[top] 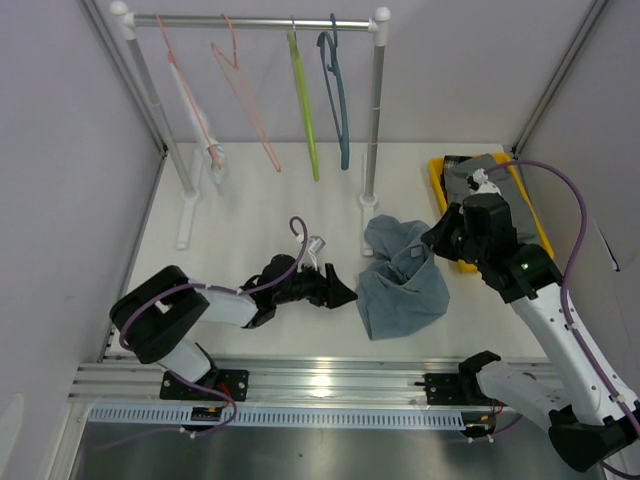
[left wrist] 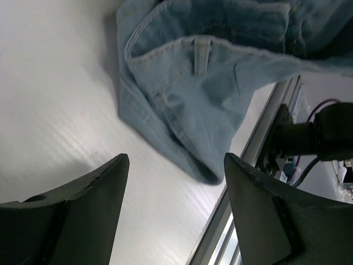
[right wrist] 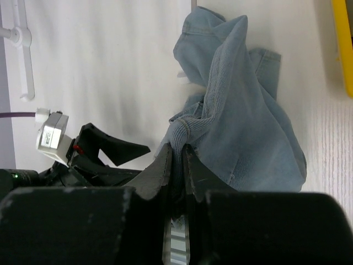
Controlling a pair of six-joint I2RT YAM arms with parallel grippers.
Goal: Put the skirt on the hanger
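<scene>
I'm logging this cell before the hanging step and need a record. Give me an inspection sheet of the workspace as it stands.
Surface: white table, no spills seen.
Job's things: light blue denim skirt crumpled at centre; four coloured plastic hangers hang on the white clothes rack.
Clutter: yellow tray holding a grey cloth, right rear.
Grippers: left gripper open, just short of the skirt; right gripper shut on a skirt fold.
Cables: purple cables loop along both arms, no snag seen.
Surroundings: white walls, aluminium rail at the near edge; a white garment on the leftmost hanger.
</scene>
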